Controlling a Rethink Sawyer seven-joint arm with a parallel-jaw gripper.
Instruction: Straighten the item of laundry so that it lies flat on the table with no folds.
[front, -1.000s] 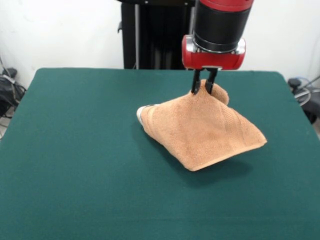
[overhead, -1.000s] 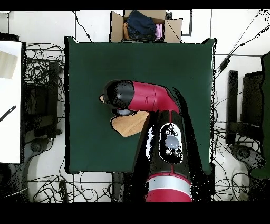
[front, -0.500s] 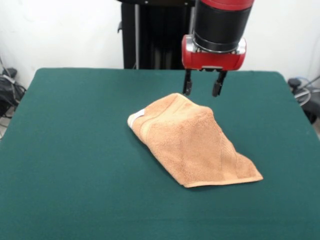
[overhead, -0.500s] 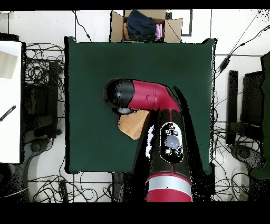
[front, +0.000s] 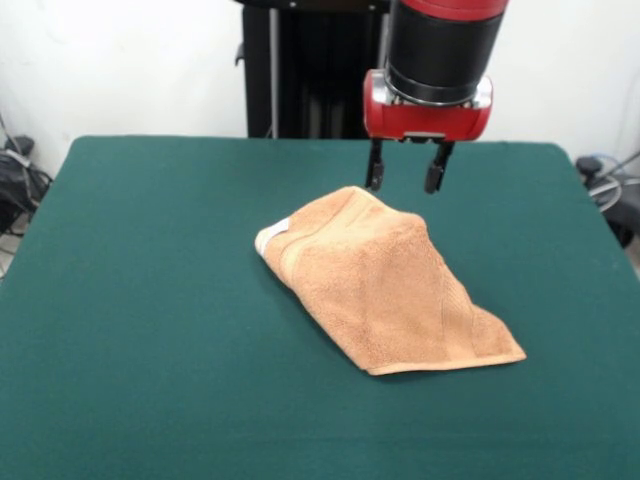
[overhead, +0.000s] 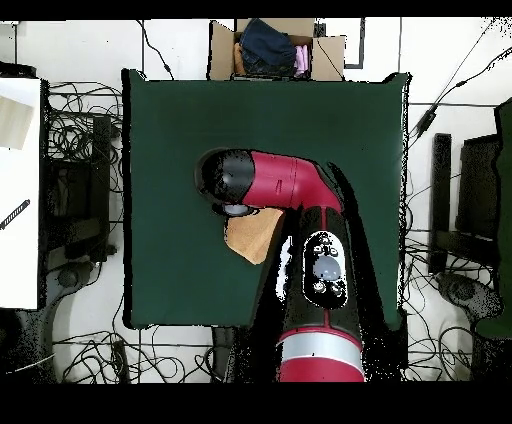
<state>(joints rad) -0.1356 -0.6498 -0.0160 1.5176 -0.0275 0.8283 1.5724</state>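
Looking from the front: towel (front: 385, 288) lies folded over mid-table (front: 150, 300), a rough triangle, white label (front: 266, 240) at its left end. Gripper (front: 404, 168) hangs just above the far edge, fingers apart, holding nothing. Terry looks soft, light and limp, so it should drape rather than slide; I'd pinch the loose top-layer corner at the near right and peel it back. Overhead: arm (overhead: 290, 190) covers most of the towel (overhead: 250, 240), only an orange wedge showing beside it.

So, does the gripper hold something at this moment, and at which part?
Nothing is held. The gripper is open and hangs just above the towel, which lies folded on the table.
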